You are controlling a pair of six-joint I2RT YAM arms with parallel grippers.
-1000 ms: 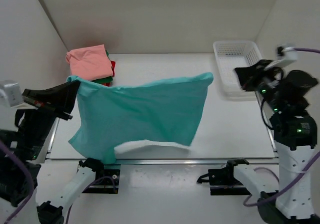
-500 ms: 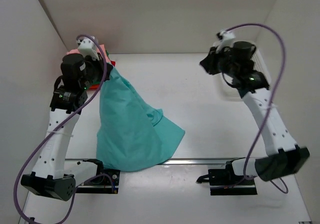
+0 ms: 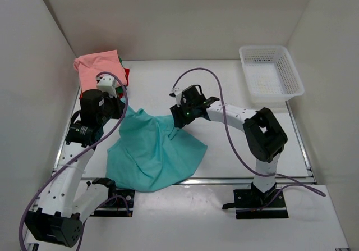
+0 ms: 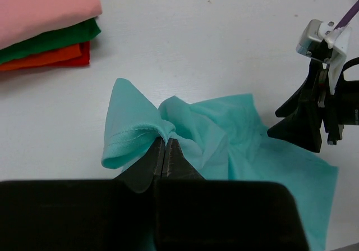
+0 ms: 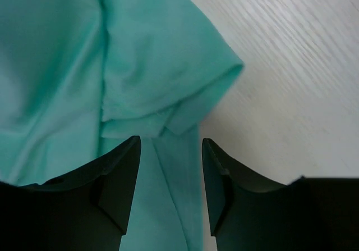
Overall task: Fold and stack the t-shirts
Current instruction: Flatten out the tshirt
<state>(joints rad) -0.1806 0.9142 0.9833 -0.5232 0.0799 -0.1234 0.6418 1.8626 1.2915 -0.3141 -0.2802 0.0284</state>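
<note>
I find the folded stack [image 3: 100,68] of salmon-pink, green and red-orange t-shirts beyond the teal t-shirt's [image 3: 154,155] far left end. The left jaws are pinched closed on that end's bunched hem. The teal t-shirt lies crumpled on the tabletop [image 3: 235,144]. The right jaws stand parted and empty over its sleeve at the far right.

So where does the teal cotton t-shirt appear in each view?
Top external: crumpled teal cotton t-shirt, lower left of centre.
Left wrist: bottom centre, pinched by left gripper.
Right wrist: fills the left, under the open right gripper.
Shared landmark: the right gripper at the shirt's edge.
</note>
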